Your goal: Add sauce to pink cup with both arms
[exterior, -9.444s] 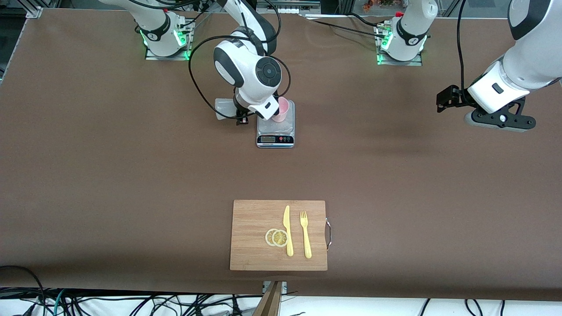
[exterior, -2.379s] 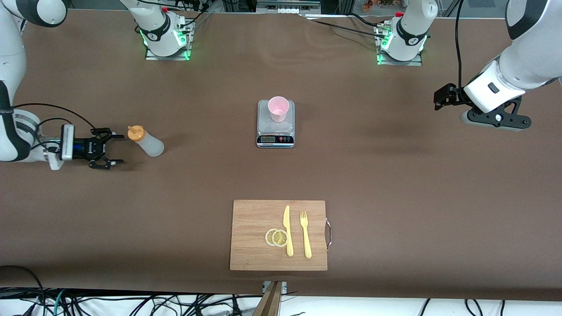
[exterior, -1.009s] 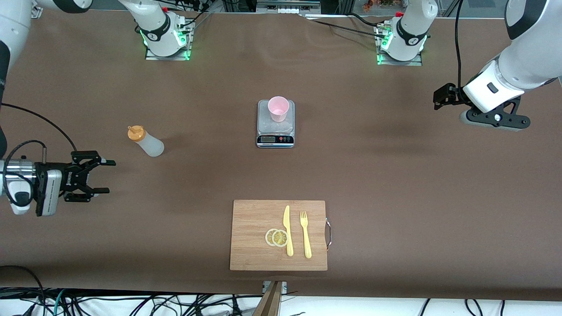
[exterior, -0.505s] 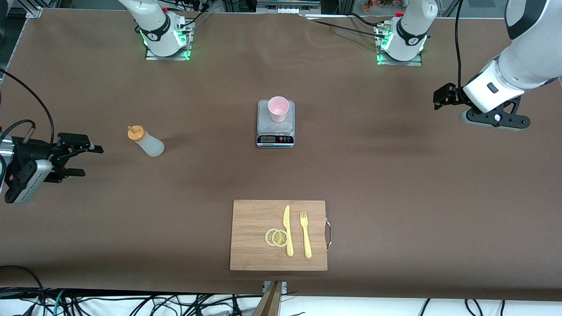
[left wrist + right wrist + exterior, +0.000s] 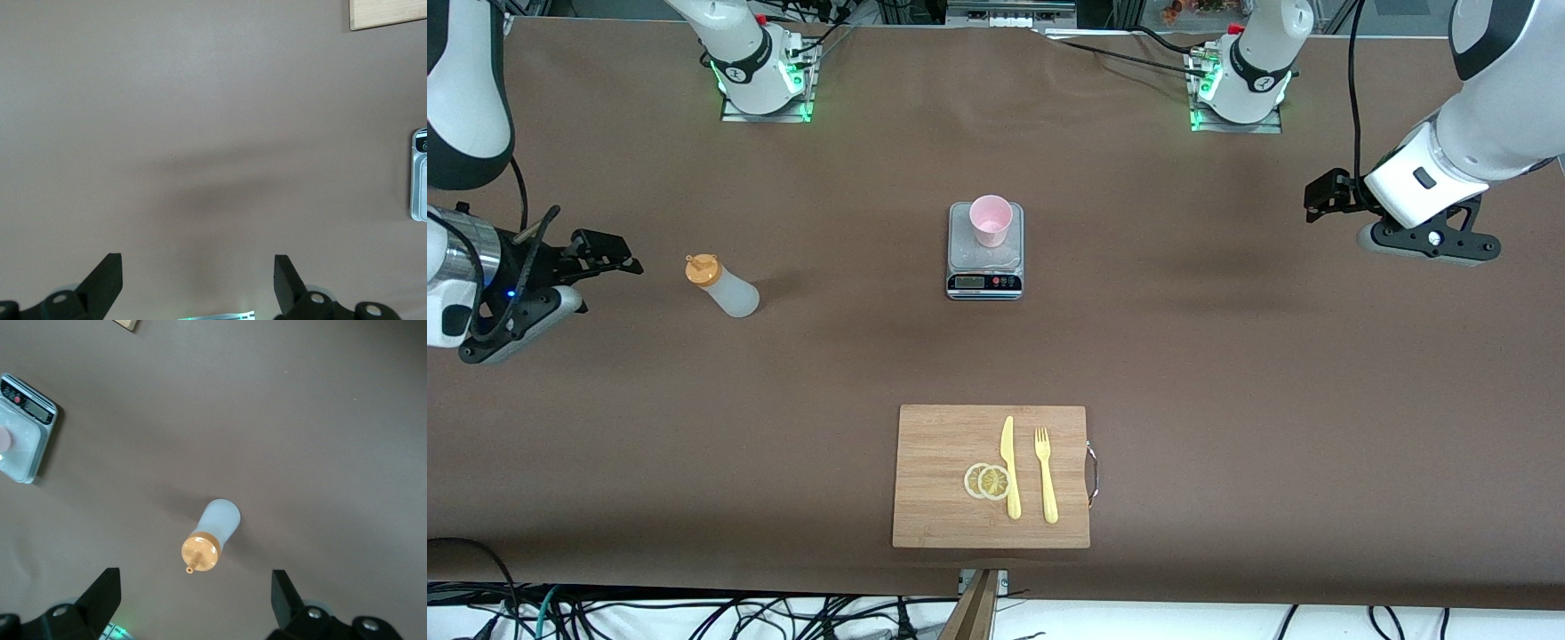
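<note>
The sauce bottle [image 5: 722, 286], translucent whitish with an orange cap, stands on the brown table toward the right arm's end; it also shows in the right wrist view [image 5: 211, 541]. The pink cup [image 5: 991, 220] stands on a small scale [image 5: 984, 267] at the table's middle. My right gripper [image 5: 609, 258] is open and empty, up in the air beside the bottle at the right arm's end; its fingertips [image 5: 107, 588] frame the bottle from above. My left gripper [image 5: 1320, 200] is open and empty, waiting over bare table at the left arm's end.
A wooden cutting board [image 5: 943, 476] lies near the front edge with two lemon slices [image 5: 987, 481], a yellow knife [image 5: 1009, 466] and a yellow fork [image 5: 1045, 474]. The scale's edge shows in both wrist views [image 5: 419, 175] [image 5: 27, 433].
My right arm left the scale, set the bottle upright toward its end of the table, let go and drew back. In the last second its open gripper swung farther from the camera. The left arm held still.
</note>
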`<state>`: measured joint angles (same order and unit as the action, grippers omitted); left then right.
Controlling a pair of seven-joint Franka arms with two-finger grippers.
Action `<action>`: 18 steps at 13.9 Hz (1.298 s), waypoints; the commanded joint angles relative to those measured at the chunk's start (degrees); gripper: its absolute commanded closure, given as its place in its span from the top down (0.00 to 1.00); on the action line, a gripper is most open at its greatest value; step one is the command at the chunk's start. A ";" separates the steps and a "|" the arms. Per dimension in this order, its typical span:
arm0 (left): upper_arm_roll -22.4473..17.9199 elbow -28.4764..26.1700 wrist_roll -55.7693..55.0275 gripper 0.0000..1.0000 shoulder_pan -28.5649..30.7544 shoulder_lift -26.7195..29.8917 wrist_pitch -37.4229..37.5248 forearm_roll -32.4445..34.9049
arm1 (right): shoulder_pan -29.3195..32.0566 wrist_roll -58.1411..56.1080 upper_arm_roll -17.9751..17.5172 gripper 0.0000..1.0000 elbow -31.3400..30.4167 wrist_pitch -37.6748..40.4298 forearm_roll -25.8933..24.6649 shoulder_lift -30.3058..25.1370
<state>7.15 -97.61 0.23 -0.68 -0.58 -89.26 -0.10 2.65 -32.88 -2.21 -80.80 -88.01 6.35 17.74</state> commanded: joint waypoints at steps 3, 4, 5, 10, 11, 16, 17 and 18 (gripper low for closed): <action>0.15 1.64 -0.67 1.00 -0.12 -0.74 1.28 0.01 | 0.34 1.06 0.36 1.00 -6.21 -3.04 -5.37 -6.66; 0.15 1.64 -0.58 1.00 -0.12 -0.74 1.28 0.01 | 0.43 1.15 1.41 1.00 -6.47 -3.05 -6.08 -7.54; 0.15 1.64 -0.58 1.00 -0.12 -0.65 1.37 0.01 | 0.43 1.15 2.12 1.00 -7.17 -3.05 -6.08 -8.59; 0.15 1.55 -0.40 1.00 -0.12 -0.65 2.25 0.01 | 0.61 1.58 3.09 1.00 -6.56 -2.78 -8.45 -10.53; 0.15 1.63 -0.40 1.00 -0.12 -0.74 2.34 0.01 | 0.61 3.94 3.09 1.00 -6.74 -2.52 -8.54 -10.88; 0.06 1.46 0.12 1.00 0.15 -0.65 2.51 0.10 | 0.43 27.58 2.65 1.00 -7.18 2.92 -8.19 -12.38; 0.15 1.46 0.13 1.00 0.41 -0.74 2.86 0.01 | 0.34 28.91 2.65 1.00 -7.18 3.89 -8.02 -12.64; 0.15 1.55 0.13 1.00 0.41 -0.74 2.87 0.01 | 0.26 29.88 2.57 1.00 -7.18 4.24 -7.75 -12.64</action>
<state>7.13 -97.60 0.23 -0.60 -0.62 -87.80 -0.10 2.91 -6.63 0.84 -85.69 -84.67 -1.16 7.45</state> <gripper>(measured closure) 0.000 0.000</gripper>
